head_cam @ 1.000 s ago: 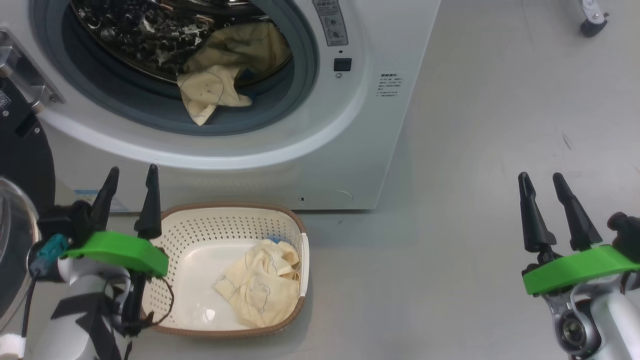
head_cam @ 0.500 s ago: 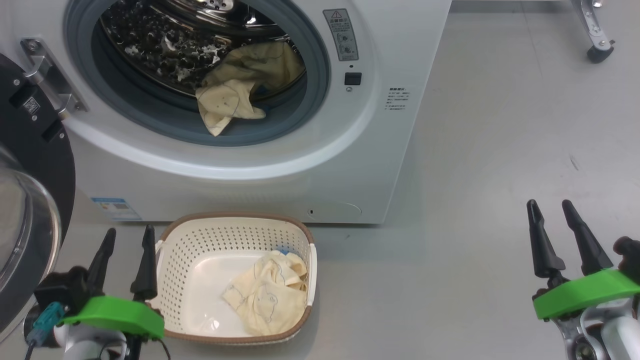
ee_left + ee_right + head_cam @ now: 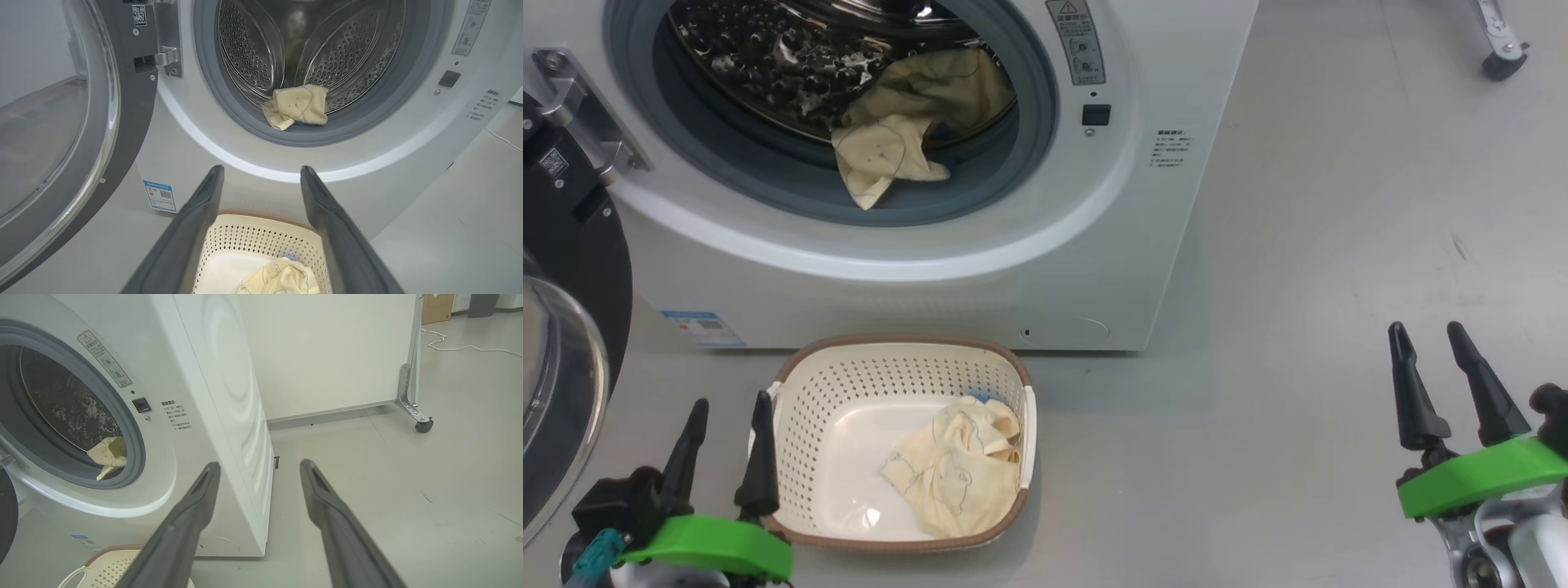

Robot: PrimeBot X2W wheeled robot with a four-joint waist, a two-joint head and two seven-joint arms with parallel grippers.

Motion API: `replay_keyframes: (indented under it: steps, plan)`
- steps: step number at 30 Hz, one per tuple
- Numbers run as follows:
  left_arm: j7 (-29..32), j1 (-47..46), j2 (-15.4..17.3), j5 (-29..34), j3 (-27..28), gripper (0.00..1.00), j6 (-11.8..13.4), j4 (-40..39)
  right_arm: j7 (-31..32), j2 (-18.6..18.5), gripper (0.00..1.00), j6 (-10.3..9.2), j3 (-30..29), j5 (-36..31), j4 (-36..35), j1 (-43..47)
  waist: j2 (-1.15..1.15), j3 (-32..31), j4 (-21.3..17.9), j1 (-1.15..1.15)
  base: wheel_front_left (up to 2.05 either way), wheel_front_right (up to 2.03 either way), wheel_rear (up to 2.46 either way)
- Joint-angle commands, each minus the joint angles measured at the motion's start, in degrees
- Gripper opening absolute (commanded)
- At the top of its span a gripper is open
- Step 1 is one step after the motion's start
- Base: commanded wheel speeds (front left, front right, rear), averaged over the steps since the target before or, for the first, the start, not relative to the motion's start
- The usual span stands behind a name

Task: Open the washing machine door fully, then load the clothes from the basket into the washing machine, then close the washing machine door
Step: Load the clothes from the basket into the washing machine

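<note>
One-handed: dip empty, spread-fingered left end effector (image 3: 731, 398) from beside small cream perforated plastic basket (image 3: 890, 340) onto crumpled pale yellow garment (image 3: 952, 474) inside, pinching its bunched middle.

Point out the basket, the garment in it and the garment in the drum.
Basket (image 3: 890, 380), head view, back wall.
Garment in basket (image 3: 956, 474), head view, its middle.
Garment in drum (image 3: 882, 159), head view, hanging fold.

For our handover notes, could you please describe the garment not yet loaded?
Find the white washing machine; a cream basket stands on the floor before it. The crumpled yellow garment lies inside it, unlike its twin draped over the grey gasket.
</note>
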Motion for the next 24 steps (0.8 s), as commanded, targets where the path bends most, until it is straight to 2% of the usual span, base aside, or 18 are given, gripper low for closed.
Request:
replay_keyframes:
  steps: [1,15,24]
  plan:
    - [-0.56,-1.48,0.83,0.05,1.64,1.00,0.03,-1.60,-0.37,-1.28,1.00,0.02,0.44,-0.52,-1.97,-1.17,0.00,0.47,-0.19,0.00,0.00,0.00,0.00]
    - [-0.56,-6.45,0.81,-2.18,-3.88,1.00,0.03,5.27,-0.37,0.36,1.00,0.02,-0.17,-1.36,-3.24,-4.55,0.00,6.53,-1.23,0.00,0.00,0.00,0.00]
    - [-0.56,-13.94,1.58,-6.13,-11.69,1.00,0.02,15.25,-0.37,2.59,1.00,0.02,-1.14,-2.20,-4.56,-8.18,0.00,12.90,-2.78,0.00,0.00,0.00,0.00]
